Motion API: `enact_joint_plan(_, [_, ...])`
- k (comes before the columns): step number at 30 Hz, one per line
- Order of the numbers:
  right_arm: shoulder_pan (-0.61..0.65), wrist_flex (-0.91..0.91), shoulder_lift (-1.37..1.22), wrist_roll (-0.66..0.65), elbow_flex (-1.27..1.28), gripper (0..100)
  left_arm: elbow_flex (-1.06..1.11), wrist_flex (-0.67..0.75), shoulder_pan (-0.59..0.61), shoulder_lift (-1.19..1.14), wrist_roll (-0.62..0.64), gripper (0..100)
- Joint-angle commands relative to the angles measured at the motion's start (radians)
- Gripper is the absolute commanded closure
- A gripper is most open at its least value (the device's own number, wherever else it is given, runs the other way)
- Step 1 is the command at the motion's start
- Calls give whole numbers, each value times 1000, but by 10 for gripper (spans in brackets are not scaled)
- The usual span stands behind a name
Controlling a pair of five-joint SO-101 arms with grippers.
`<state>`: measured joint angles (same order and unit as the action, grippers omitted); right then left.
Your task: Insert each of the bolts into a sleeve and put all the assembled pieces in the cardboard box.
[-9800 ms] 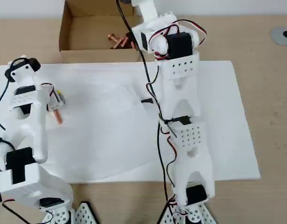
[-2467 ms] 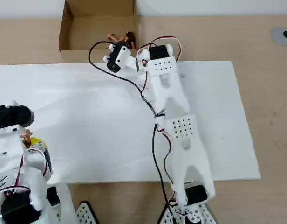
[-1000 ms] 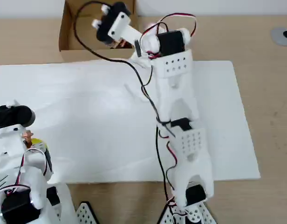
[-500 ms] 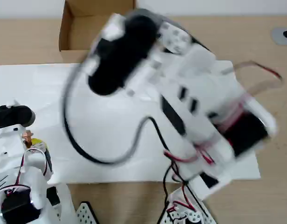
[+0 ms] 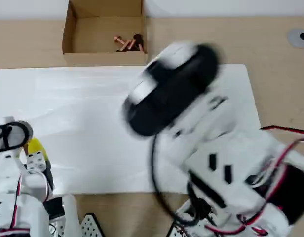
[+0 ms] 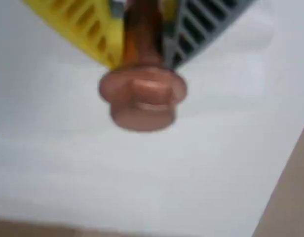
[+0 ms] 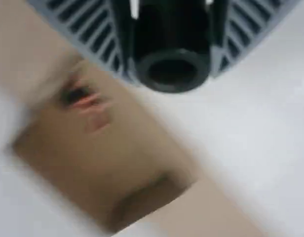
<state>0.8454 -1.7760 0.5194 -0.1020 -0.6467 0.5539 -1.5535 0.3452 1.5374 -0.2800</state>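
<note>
Much of the white mat [image 5: 78,113] on the wooden surface [image 5: 280,98] was seen open. The cardboard box [image 5: 68,37] was set at the far edge, with assembled pieces [image 5: 128,43] inside. At the near left corner, the left pincer [image 6: 144,54] was clamped on a copper bolt [image 6: 142,101]. The right pincer [image 7: 171,52], raised over the near right, was closed on a black sleeve [image 7: 171,74].

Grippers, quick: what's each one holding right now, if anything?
Left gripper: shut on a copper bolt.
Right gripper: shut on a black sleeve.
</note>
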Motion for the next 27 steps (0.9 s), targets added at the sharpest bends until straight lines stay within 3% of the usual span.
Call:
enact_joint_plan(1, [79, 31, 111, -14, 298, 988, -92, 80, -97, 1, 95, 992])
enact_joint_plan(7, [147, 112, 243, -20, 519, 988, -157, 281, -227, 1, 209, 994])
enact_joint_plan(11, [156, 170, 355, -15, 707, 988, -198, 301, -261, -7, 270, 993])
enact_joint_plan(21, [154, 713, 828, -17, 1463, 988, -253, 299, -428, -8, 493, 993])
enact_joint_plan(27, [154, 971, 990, -18, 1739, 988, -198, 305, -522, -8, 516, 994])
